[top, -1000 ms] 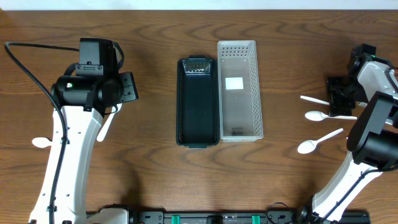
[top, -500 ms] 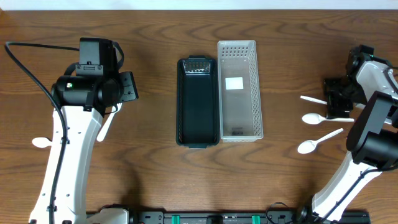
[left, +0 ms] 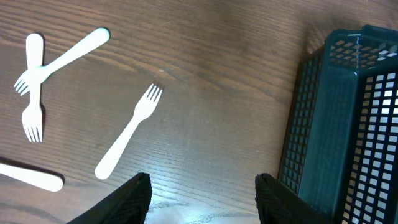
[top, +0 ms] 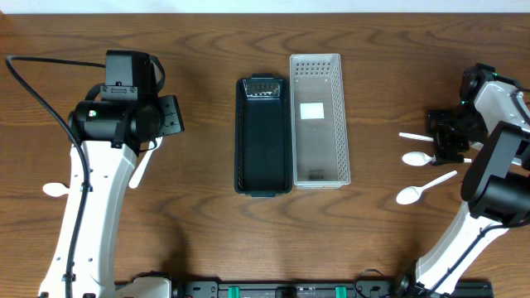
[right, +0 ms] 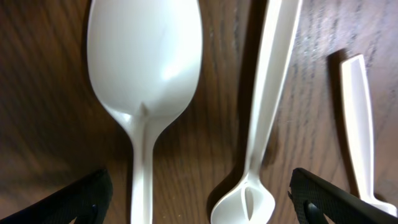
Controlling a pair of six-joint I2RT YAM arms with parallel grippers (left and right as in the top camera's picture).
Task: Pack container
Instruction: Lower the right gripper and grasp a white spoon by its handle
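A dark green basket [top: 263, 136] and a clear white basket [top: 319, 120] stand side by side at the table's middle, both empty apart from a label. White plastic spoons lie at the right: one [top: 416, 157], another [top: 422, 189] and a thin utensil [top: 414, 135]. My right gripper [top: 450, 139] hovers low over them, open; its wrist view shows a spoon [right: 146, 81] and a second spoon [right: 258, 124] between the fingers [right: 199, 202]. My left gripper [top: 170, 116] is open and empty [left: 202, 199], above bare wood beside the dark basket [left: 348, 124].
White forks lie at the left: one [left: 129, 134] near my left gripper, two crossed [left: 37, 74] farther out, plus a handle [left: 31, 177]. A white spoon [top: 55, 189] lies by the left arm's base. A third utensil handle [right: 360, 124] lies beside the right fingers.
My right gripper has shifted slightly left and toward the front, now over the spoon handles. The left arm has not moved.
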